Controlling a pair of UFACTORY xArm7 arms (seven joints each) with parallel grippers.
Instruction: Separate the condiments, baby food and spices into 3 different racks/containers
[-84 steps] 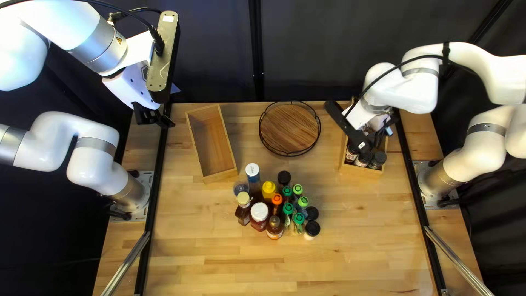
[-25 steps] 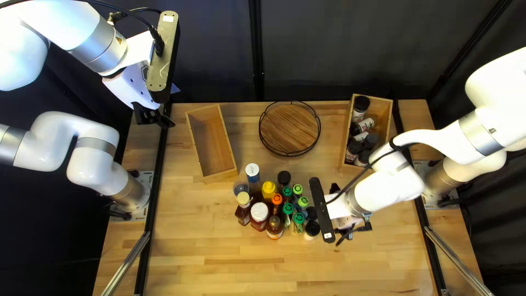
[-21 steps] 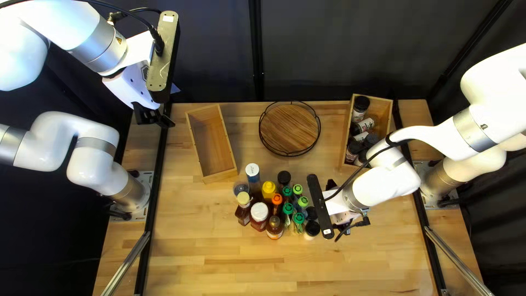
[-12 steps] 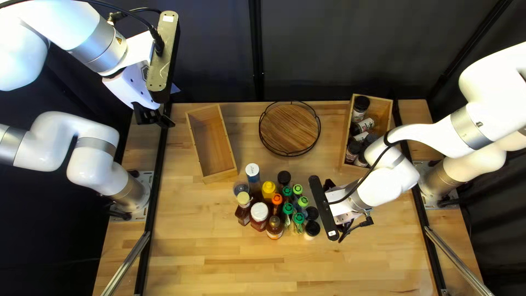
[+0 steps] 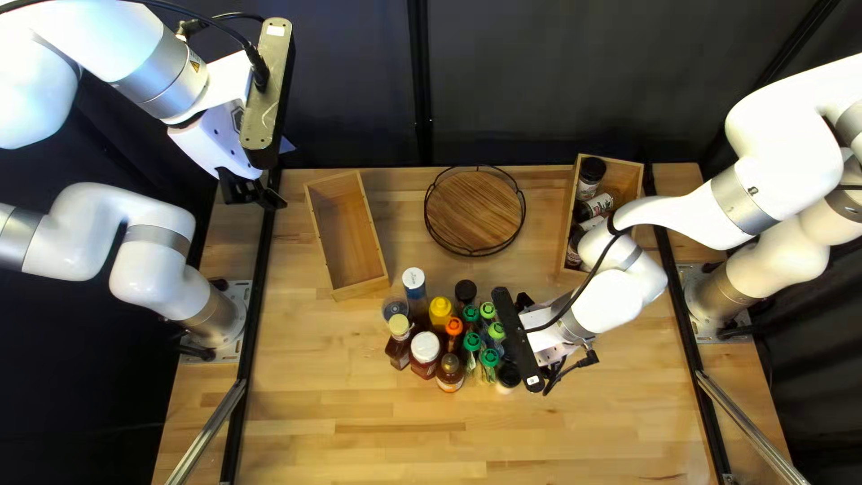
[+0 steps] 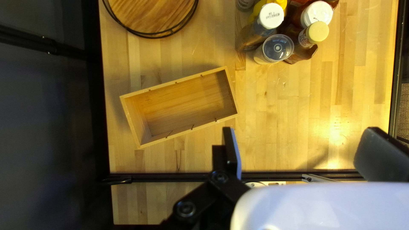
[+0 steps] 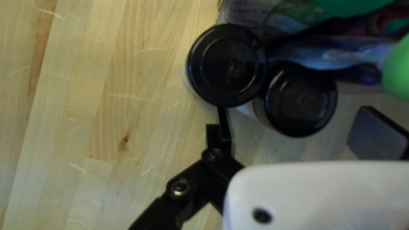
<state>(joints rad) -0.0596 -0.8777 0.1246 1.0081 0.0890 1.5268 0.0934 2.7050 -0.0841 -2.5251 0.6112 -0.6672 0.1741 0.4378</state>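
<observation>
Across the tabletop [image 5: 359, 431], my right arm [image 5: 736, 207] reaches in from the right edge to the crowd of bottles mid-table, and it is plainly the nearer one; my left arm [image 5: 171, 81] hangs out by the far left corner. The open wooden box [image 5: 348, 233] sits toward that corner, the round rack [image 5: 474, 211] is midway along the far edge, and the jar box [image 5: 626, 180] with the dark-lidded jars is toward the far right corner.

What I have to judge is the right gripper [image 7: 294, 113] against two black-lidded jars on the cluster's right side. Its fingers are spread, one toward the near edge and one toward the far edge. The inner jar [image 7: 300, 100] lies ahead, toward the left edge, and roughly within that span. It looks upright, long axis vertical, so a straight push leftward should bring the fingers around it. The outer jar [image 7: 228, 65], closer to the near edge, sits across the near-side finger's line; I can't tell whether they touch. I'd shift slightly toward the far edge first, or that finger may shove it. The left gripper [image 6: 302, 147] is spread too, holding nothing.
</observation>
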